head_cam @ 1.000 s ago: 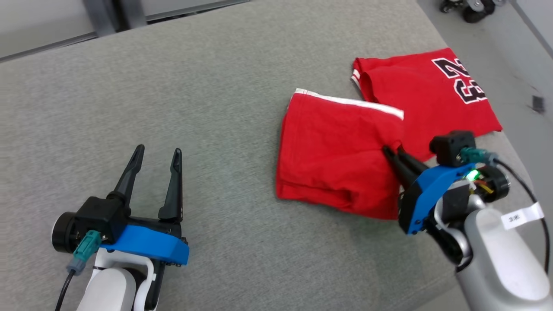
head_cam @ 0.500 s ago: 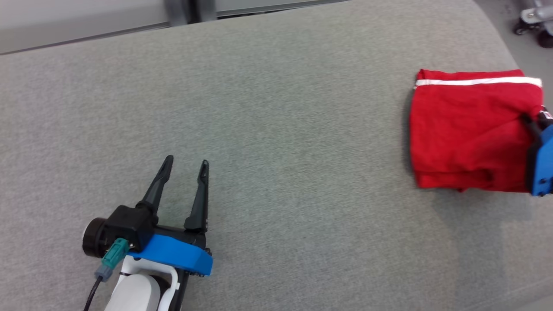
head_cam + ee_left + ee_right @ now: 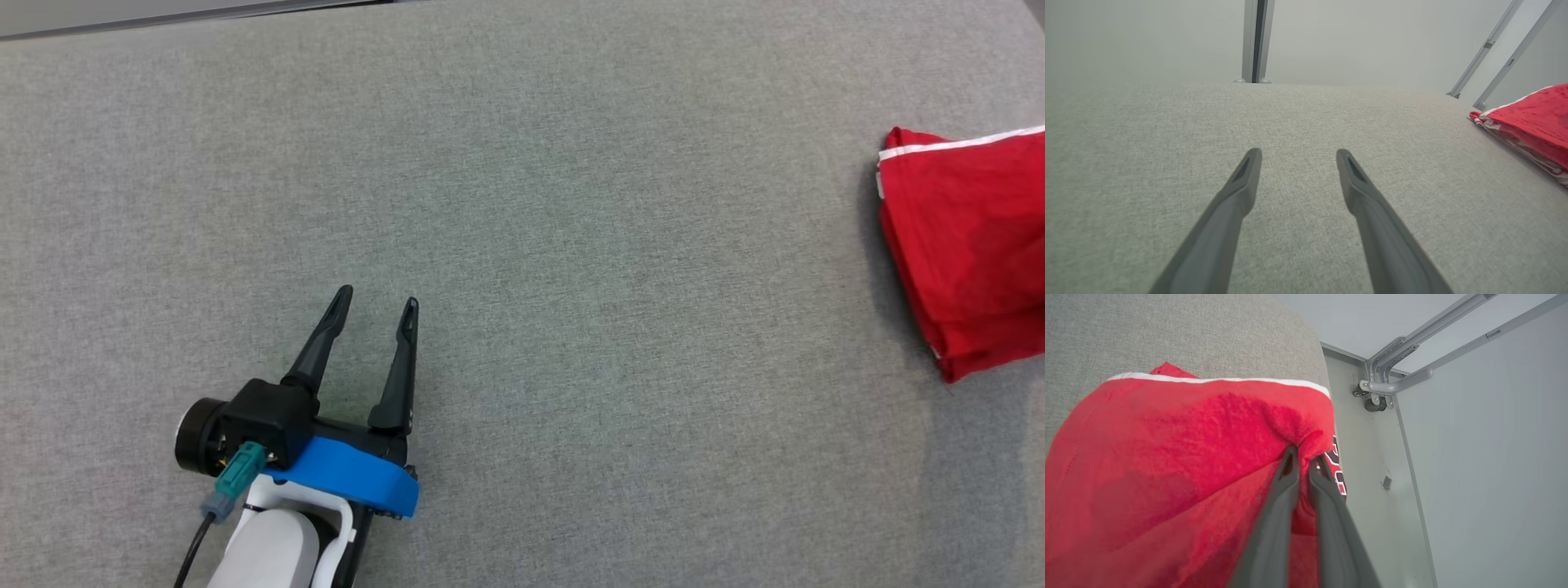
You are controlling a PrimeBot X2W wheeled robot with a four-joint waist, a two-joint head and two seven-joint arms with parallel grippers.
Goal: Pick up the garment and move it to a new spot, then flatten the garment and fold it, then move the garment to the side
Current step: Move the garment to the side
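Head view puts the left gripper [image 3: 380, 296] nearest you at the lower left, its two dark fingers spread apart over the grey padded surface [image 3: 571, 204] with nothing between them; the left wrist view shows the left gripper [image 3: 1298, 153] with that same gap. Farther out, well off to the right, you find the red garment [image 3: 971, 237], folded, a white stripe along its far edge, cut off by the picture's right side. From the right wrist view you see the right gripper [image 3: 1305, 455] pinched together on a bunched fold of the garment [image 3: 1167, 449], black-and-white lettering peeking just beside the fingers. Beyond it the surface's rounded corner meets the pale floor [image 3: 1372, 465] and a grey metal frame [image 3: 1396, 377]
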